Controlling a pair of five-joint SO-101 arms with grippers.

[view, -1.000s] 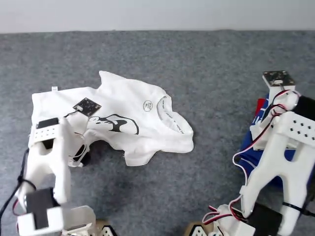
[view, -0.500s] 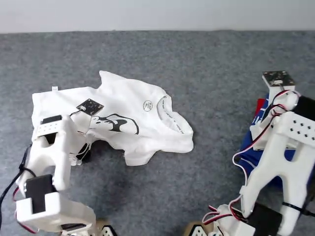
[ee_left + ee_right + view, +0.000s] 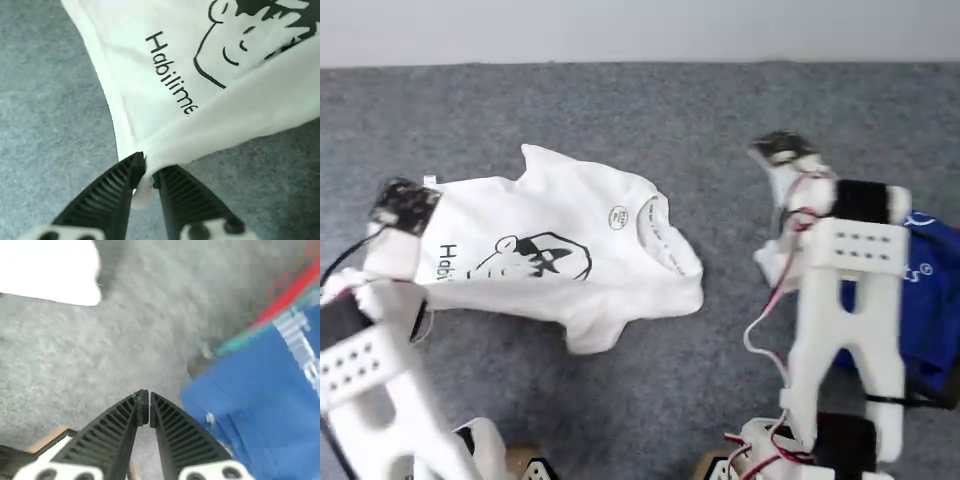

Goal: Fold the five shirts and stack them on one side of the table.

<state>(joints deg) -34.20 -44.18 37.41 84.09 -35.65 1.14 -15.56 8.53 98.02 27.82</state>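
Shirts lie on the grey table [image 3: 720, 130]: the white shirt [image 3: 570, 250] spread out, a stack with a blue shirt [image 3: 932, 300] on top well apart from it. The left gripper [image 3: 147, 170] is clamped on the white shirt's edge. The right gripper [image 3: 149, 401], jaws together, hangs between the white shirt and the stack.

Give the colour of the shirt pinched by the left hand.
White shirt with a black drawing and lettering; left wrist view shows it best.

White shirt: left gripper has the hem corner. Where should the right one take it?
Grip the white shirt at its bunched edge beside the collar, coming in low over the table from the right arm's side. That edge lies nearest the right gripper, shut and empty, and opposite the left gripper, so pulling there would likely spread the cloth.
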